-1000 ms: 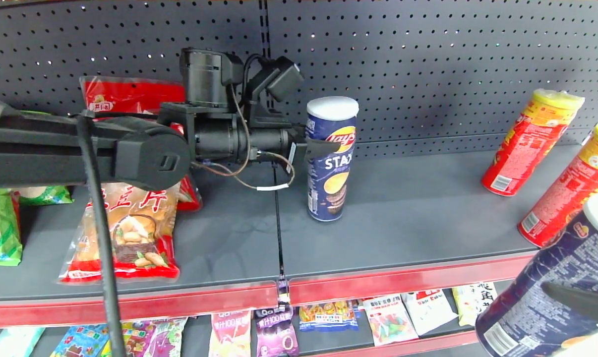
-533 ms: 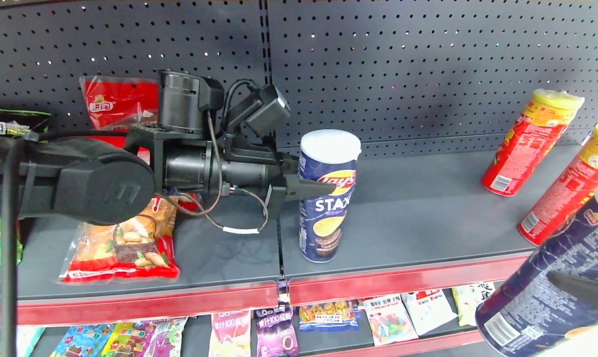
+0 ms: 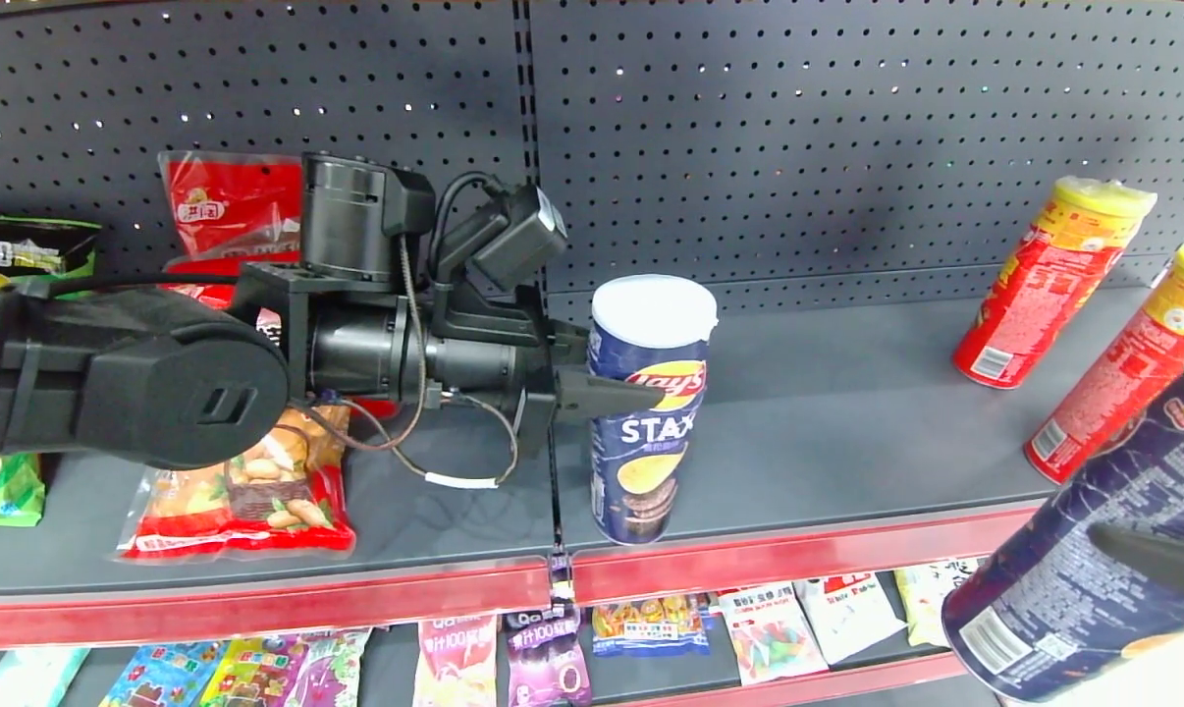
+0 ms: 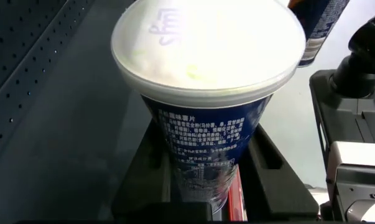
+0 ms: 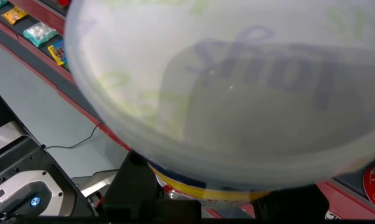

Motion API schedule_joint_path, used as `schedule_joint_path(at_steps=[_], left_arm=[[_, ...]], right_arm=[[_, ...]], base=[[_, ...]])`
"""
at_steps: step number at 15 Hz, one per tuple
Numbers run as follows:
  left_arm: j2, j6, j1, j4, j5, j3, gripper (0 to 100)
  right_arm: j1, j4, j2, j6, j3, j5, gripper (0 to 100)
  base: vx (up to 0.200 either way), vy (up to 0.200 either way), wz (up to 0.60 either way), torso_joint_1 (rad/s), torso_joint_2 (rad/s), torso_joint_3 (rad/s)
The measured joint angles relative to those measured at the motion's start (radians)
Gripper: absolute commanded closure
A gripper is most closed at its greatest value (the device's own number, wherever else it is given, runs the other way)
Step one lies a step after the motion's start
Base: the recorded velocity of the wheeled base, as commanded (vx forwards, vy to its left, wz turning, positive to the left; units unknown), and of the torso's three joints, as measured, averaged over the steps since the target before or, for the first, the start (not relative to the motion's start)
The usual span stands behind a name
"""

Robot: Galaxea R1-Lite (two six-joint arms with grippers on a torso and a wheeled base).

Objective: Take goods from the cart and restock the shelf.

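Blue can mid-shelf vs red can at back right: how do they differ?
The blue can is at the front of the shelf, clamped by the left gripper; the red can stands farther back, untouched. Blue can's lid is white, red can's yellow. Both are tall tubes.

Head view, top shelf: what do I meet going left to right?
green bag → peanut snack bag → left gripper → blue can in its grip → leaning red can → nearer red can. The second blue can, held by the right gripper, overlaps those, so it is left out.
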Motion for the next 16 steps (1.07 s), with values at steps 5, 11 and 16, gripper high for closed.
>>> schedule_joint_path(at_steps=[5, 11, 16], left_arm=[[0.01, 0.001, 0.009, -0.003, -0.024, 0.008, 100], [0.021, -0.001, 0.01, -0.003, -0.02, 0.033, 0], [-0.023, -0.001, 0.052, -0.034, -0.016, 0.129, 0]], right_arm=[[0.0, -0.001, 0.054, 0.0, -0.049, 0.0, 100], [0.042, -0.003, 0.225, -0.001, -0.195, 0.0, 100], [0.081, -0.006, 0.432, -0.003, -0.385, -0.001, 100]], base=[[0.0, 0.0, 0.0, 0.0, 0.0, 0.0], [0.0, 0.0, 0.0, 0.0, 0.0, 0.0], [0.0, 0.0, 0.0, 0.0, 0.0, 0.0]])
